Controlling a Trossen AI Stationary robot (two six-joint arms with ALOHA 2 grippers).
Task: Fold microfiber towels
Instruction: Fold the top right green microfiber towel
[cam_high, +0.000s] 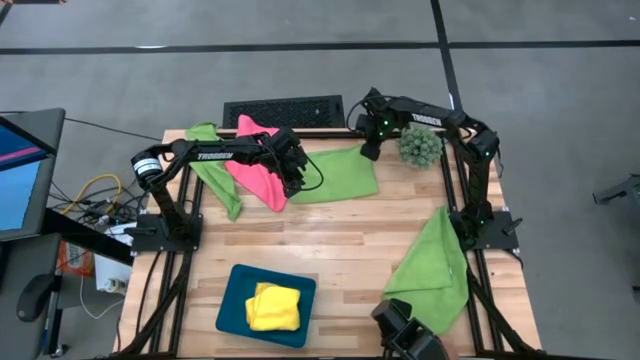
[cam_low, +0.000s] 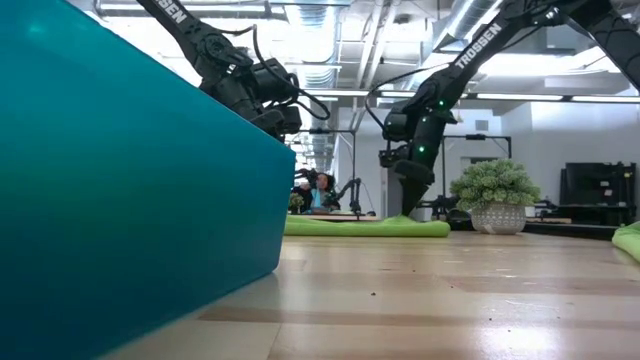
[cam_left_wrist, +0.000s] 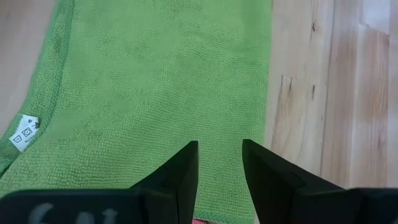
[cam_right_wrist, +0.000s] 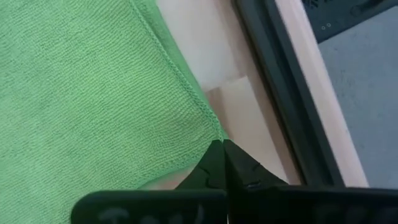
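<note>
Currently the right gripper (cam_right_wrist: 219, 163) has its jaws pinched on the far corner of the flat green towel (cam_high: 340, 174) on the tabletop (cam_high: 330, 240), while the left gripper (cam_left_wrist: 219, 171), jaws half-spread and empty, hovers above the towel's opposite end.

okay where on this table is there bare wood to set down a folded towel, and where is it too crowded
Free: the wide wood strip across the middle, between the spread green towel at the back, the teal tray in front and the draped green towel at the right edge. Crowded: the back edge, with the pink towel, plant, left gripper and right gripper.
</note>
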